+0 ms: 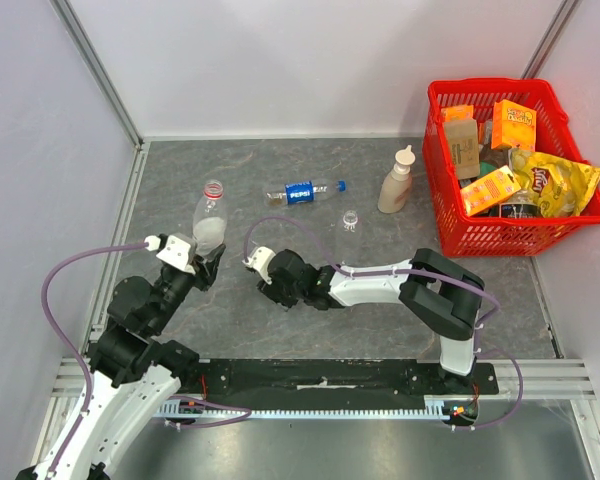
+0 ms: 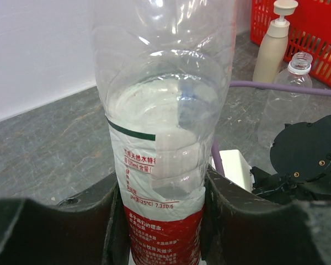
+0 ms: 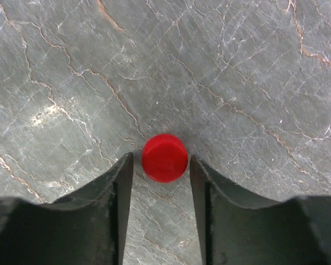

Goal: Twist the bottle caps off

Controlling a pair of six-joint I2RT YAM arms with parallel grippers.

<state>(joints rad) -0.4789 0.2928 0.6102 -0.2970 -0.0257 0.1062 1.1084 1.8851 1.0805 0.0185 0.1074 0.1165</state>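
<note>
Red-label bottle [image 2: 163,165] is filling the left wrist view. The left gripper [image 2: 161,190] is clamping its lower body across the label, with the neck pointing away from the jaws and showing bare, no cap. It's thin clear plastic, looking empty and light, so the walls are likely denting under a hard squeeze; I'm judging this low hold on the labelled part the right one. Right gripper [image 3: 161,165] is pointing down at the veined grey table [image 1: 380,300], jaws narrow, with the red cap [image 3: 164,157] sitting between their tips. The right tip is looking close to touching and the left is showing a sliver of gap, so I can't tell pinched from loose. The cap is small, stiff and smooth-topped, probably best pinched across the rim. Beyond and right of those jaws, the Pepsi bottle [image 1: 302,191] is lying on its side with the blue cap [image 1: 341,185] on. It's probably rolling unless held by the body. Further right, the unlabelled bottle [image 1: 351,219] is showing an open neck. No white cap is showing anywhere.
</note>
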